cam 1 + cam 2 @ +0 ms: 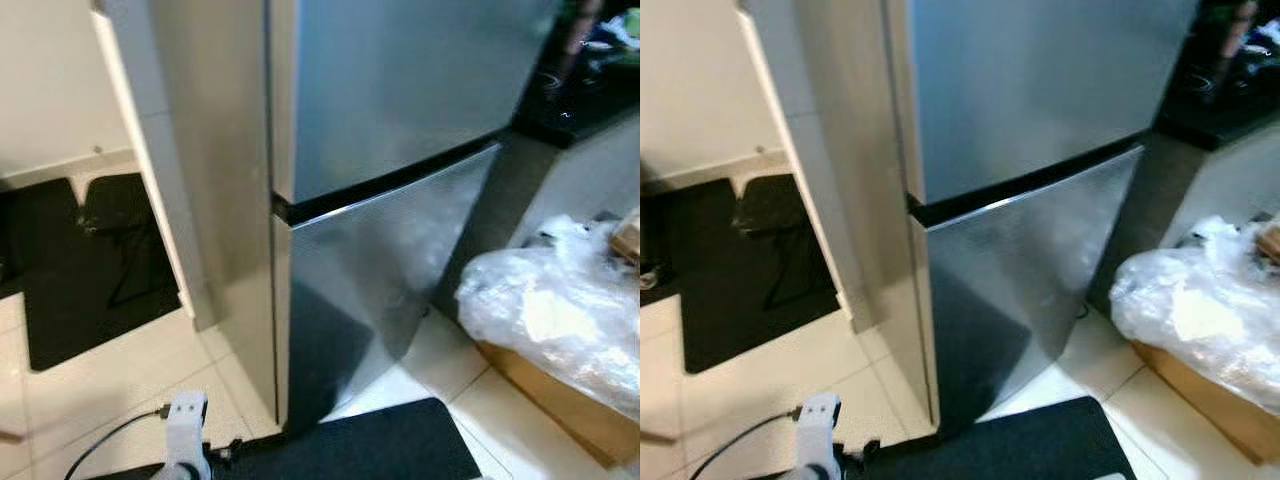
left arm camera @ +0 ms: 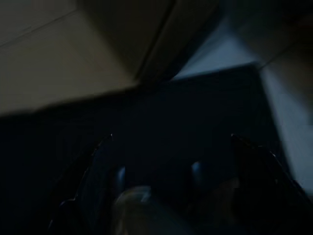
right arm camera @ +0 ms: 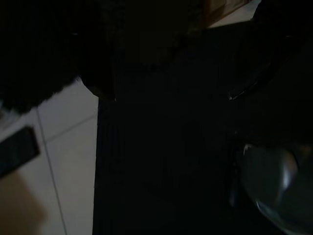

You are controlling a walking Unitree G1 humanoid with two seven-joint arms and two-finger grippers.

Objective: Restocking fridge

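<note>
A tall silver two-door fridge stands ahead with both doors closed, its front corner edge nearest. A black floor mat lies at its foot; pale tiled floor opens to the left, and a crinkled clear plastic bag on a brown cardboard box crowds the right. The left gripper hangs low over the mat, well apart from the fridge, its fingers spread; the right gripper's state I cannot tell

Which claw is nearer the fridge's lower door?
Left, probably. The left claw hangs near the lower door at its bottom corner; the right claw hangs over the black mat, farther off.
</note>
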